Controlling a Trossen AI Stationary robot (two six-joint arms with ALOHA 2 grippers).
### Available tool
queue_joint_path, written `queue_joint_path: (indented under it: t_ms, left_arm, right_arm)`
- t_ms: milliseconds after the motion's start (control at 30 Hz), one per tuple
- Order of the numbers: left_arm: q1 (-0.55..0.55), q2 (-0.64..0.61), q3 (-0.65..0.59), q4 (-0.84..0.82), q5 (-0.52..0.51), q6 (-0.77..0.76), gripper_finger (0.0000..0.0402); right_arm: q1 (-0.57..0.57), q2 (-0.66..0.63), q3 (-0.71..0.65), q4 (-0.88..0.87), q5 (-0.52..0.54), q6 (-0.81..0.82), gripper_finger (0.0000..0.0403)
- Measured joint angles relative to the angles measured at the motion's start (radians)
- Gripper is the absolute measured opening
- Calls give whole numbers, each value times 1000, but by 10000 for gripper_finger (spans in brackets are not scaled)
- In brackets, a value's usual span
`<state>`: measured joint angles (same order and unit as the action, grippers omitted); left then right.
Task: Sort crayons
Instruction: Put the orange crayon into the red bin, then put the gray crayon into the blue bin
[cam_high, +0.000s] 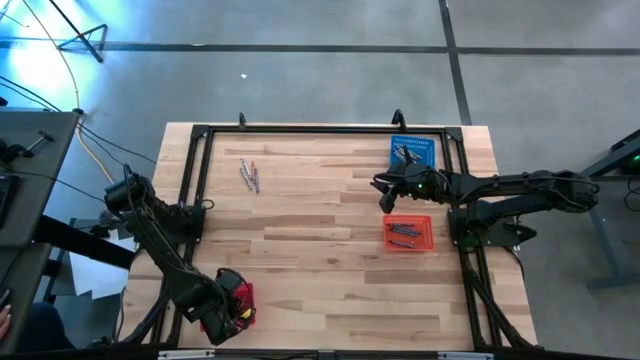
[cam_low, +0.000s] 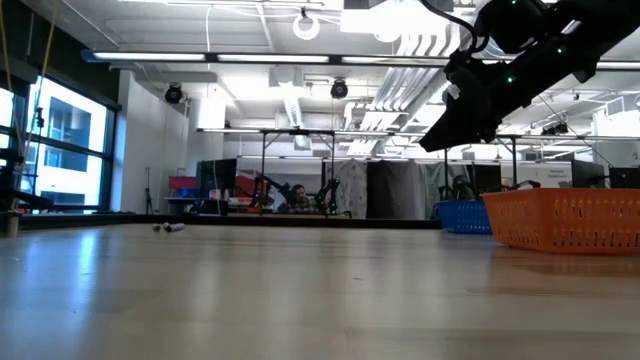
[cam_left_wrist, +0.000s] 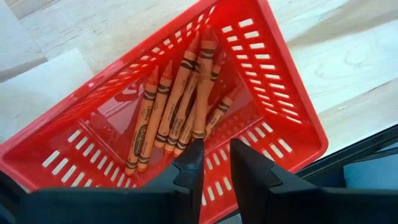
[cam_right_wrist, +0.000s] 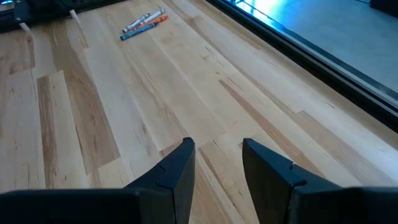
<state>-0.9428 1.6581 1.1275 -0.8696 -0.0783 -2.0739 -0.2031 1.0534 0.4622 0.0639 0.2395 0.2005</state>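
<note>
Four loose crayons lie on the table at the far left and also show in the right wrist view. My right gripper is open and empty. It hangs above the bare table between the blue basket and the orange-red basket; each basket holds a few crayons. My left gripper is over a red basket at the table's near left corner. Its fingers are a narrow gap apart, above several orange crayons that lie on the basket's floor.
A black metal frame runs around the table top. The wide middle of the table is bare wood. In the low view the orange basket and the blue basket stand at the right, under my right arm.
</note>
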Motion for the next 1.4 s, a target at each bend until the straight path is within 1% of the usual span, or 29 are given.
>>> queue_joint_path:
  t_ms: [133, 267, 333, 400, 433, 533, 633, 700, 767, 833, 900, 1000, 1167, 1300, 1400]
  left_arm:
    - [0, 0, 0, 0, 18, 0, 78]
    - [0, 1, 0, -1, 25, 0, 80]
    - [0, 0, 3, -8, 52, 0, 79]
    - [1, 0, 40, -62, 48, -1, 77]
    - [3, 0, 75, -98, 30, 1, 76]
    - [13, -1, 217, -264, -66, 28, 75]
    - [30, -3, 335, -404, -202, 60, 74]
    - [45, -3, 370, -465, -344, 86, 74]
    - [70, -3, 372, -506, -491, 127, 74]
    - [113, 3, 365, -529, -613, 199, 74]
    - [174, 5, 334, -521, -690, 274, 74]
    - [291, 6, 279, -489, -725, 353, 74]
    - [494, 6, 160, -335, -719, 478, 74]
    - [640, 6, 66, -168, -665, 603, 74]
    - [728, 6, 7, -57, -636, 685, 74]
  right_arm:
    - [0, 0, 0, 0, 0, 0, 128]
    - [0, 0, 0, 0, 0, 0, 128]
    - [0, 0, 0, 0, 0, 0, 128]
    - [0, 0, 0, 0, 0, 0, 128]
    - [0, 0, 0, 0, 0, 0, 128]
    - [0, 0, 0, 0, 0, 0, 128]
    - [0, 0, 0, 0, 0, 0, 128]
    - [0, 0, 0, 0, 0, 0, 128]
    - [0, 0, 0, 0, 0, 0, 128]
    - [0, 0, 0, 0, 0, 0, 128]
    - [0, 0, 0, 0, 0, 0, 128]
    - [0, 0, 0, 0, 0, 0, 128]
    - [0, 0, 0, 0, 0, 0, 128]
    - [0, 0, 0, -1, 0, 0, 128]
    - [0, 0, 0, 0, 0, 0, 128]
